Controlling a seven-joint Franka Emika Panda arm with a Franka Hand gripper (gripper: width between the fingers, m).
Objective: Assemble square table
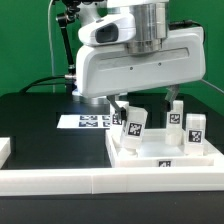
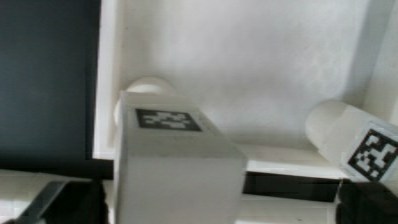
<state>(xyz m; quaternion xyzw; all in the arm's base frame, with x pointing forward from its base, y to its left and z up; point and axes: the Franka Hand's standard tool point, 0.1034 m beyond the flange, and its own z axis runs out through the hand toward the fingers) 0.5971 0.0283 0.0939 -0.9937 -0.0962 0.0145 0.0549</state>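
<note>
The black tabletop (image 1: 40, 110) lies in front of a green backdrop. Nearest to the exterior view runs the long white border wall (image 1: 60, 180), smooth and square-edged. Behind it, toward the exterior view's right, sits the square table panel (image 1: 190, 160), a white plastic tray with a raised rim, lying flat. Short white block legs stand on it, the front-left one leaning, each bearing a black-and-white tag: two front legs and two rear legs (image 1: 175, 115). My hand (image 1: 148, 100) hangs directly above this group, fingers spread wide and pinching nothing. In the wrist view the front-left leg (image 2: 173, 150) lies straight below me, its long axis vertical in the picture, with another leg (image 2: 365, 140) just beside it. I judge a straight descent suits the grasp. Farthest back lies the marker board (image 1: 88, 121), flat.
</note>
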